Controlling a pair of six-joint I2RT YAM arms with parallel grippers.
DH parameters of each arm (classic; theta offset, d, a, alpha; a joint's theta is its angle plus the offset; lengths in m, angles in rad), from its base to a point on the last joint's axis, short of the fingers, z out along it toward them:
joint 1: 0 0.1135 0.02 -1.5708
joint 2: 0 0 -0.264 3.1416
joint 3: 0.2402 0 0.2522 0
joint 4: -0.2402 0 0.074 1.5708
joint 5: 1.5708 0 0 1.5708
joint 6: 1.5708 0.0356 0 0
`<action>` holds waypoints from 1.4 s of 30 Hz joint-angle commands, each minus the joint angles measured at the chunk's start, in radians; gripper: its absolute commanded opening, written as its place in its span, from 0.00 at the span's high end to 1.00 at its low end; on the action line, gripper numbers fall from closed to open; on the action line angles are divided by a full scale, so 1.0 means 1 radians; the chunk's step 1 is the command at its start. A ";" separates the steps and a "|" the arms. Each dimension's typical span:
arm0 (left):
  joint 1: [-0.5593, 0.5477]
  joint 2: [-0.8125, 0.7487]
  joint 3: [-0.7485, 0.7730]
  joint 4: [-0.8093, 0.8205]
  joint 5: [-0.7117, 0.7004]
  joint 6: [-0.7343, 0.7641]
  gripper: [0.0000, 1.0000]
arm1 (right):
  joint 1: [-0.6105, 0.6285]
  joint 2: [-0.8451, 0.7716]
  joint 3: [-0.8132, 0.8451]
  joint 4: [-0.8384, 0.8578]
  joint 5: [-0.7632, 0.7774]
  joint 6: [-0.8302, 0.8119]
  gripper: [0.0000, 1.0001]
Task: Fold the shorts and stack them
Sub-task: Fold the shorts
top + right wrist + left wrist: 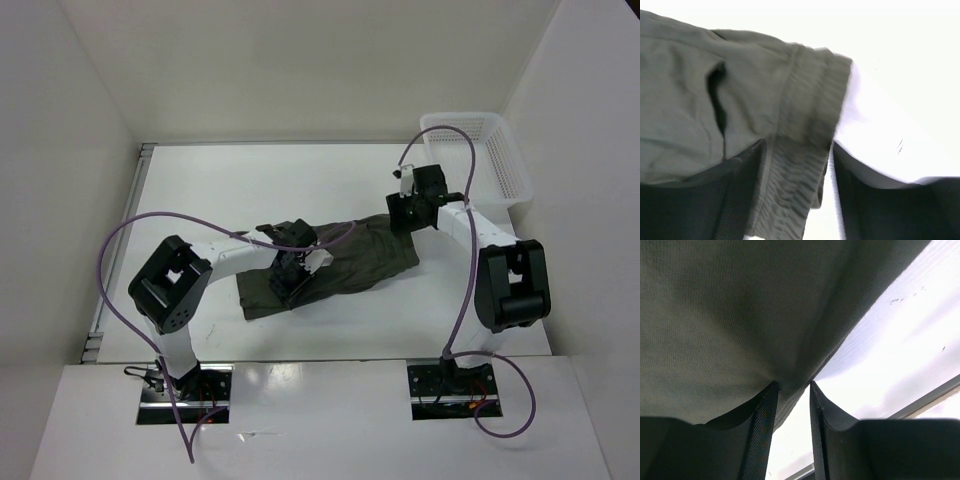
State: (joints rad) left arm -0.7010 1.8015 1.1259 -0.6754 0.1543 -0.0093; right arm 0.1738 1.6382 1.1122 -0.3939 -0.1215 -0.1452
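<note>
From above, the shorts point(360, 255) lie crumpled across the middle of the white bench point(250, 190), running from the near left up toward the right. The left fingers point(297, 268) sit over the left part of the fabric, where the cloth is bunched around them. The right fingers point(405, 215) are at the garment's far right end. A white mesh basket point(505, 170) stands in the far right corner, apart from the shorts. In the left wrist view, olive cloth fills most of the picture, with bright bench to the right. The two dark fingers are drawn in to a narrow gap, and a fold of the shorts dips between their tips, not yet pinched. The right wrist view is somewhat blurred. Its fingers stand wider apart, and the ribbed elastic waistband point(800, 165) fills the space between them, but they are opening, not gripping it. The rest of the shorts spreads away to the left over the white bench.
</note>
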 commanded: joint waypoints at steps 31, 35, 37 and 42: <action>0.092 -0.115 0.110 -0.180 -0.144 0.009 0.60 | -0.088 0.124 -0.080 -0.032 -0.152 0.007 0.38; 0.293 -0.201 0.265 -0.242 0.020 0.009 0.49 | -0.088 0.087 -0.058 -0.042 -0.132 -0.017 0.35; 0.375 -0.221 0.262 -0.242 0.071 0.009 0.43 | -0.088 0.063 -0.048 -0.051 -0.122 -0.027 0.34; 0.657 -0.171 0.118 -0.222 0.281 0.009 0.38 | -0.088 0.045 -0.028 -0.051 -0.103 -0.048 0.32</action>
State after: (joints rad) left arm -0.1410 1.5715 1.3331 -0.8307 0.2611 -0.0029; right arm 0.0883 1.7332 1.0546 -0.4244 -0.2596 -0.1566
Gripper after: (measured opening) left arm 0.615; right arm 0.675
